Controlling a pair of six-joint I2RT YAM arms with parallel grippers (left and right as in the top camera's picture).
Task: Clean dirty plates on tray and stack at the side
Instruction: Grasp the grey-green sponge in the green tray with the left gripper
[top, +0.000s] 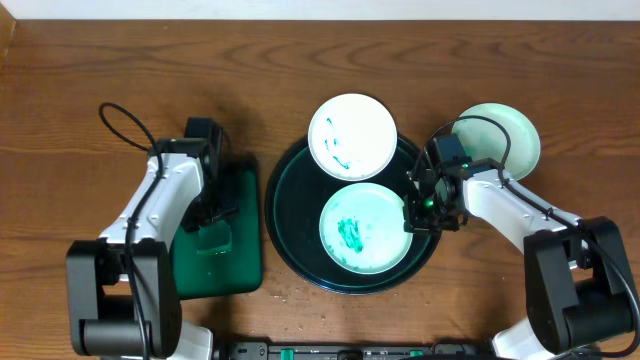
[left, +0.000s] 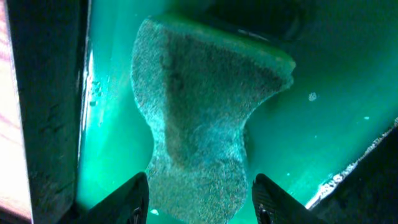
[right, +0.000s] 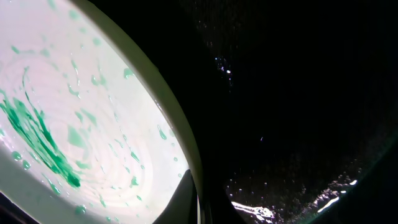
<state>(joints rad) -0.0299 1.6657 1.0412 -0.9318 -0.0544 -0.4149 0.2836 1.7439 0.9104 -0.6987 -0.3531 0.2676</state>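
Left arm reaching down over rectangular tray (top: 220, 265), left gripper (left: 200, 186) spread, fingers flanking sponge (left: 199, 106). Right arm angling in from right, right gripper (top: 425, 208) sitting at smeared plate (top: 362, 228) right rim inside round tray (top: 290, 210); closed. Far plate (top: 352, 135) overhanging tray's far rim. Third plate (top: 510, 140) lying on table (top: 100, 60) right of tray.

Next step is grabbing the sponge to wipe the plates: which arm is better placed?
Left. The left gripper hangs open, straddling the sponge; the right gripper is across the table at the front plate rim.
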